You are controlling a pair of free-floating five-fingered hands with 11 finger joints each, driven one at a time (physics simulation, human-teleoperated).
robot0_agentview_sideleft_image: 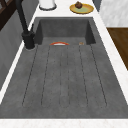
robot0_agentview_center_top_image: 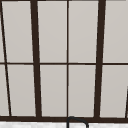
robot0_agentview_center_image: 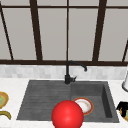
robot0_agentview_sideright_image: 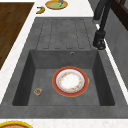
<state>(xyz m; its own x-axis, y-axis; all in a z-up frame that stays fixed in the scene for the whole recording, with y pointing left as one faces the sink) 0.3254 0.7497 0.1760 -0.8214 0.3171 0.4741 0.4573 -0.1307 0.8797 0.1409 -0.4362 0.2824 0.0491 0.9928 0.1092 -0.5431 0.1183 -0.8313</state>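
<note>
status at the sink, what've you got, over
Plate lying flat in the sink basin. Small round bit beside it, apart. Red ball at the sink's near edge in the front view.

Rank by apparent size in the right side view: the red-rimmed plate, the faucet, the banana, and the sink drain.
1. Red-rimmed plate and faucet: too alike to rank.
2. Banana, though farther from the camera.
3. Sink drain, smallest.

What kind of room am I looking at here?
Most likely a simulated kitchen. A dark grey stone sink with a grooved draining board sits in a white counter, a black curved faucet stands behind it, and a red-rimmed white plate lies in the basin, below a dark-framed window.
</note>
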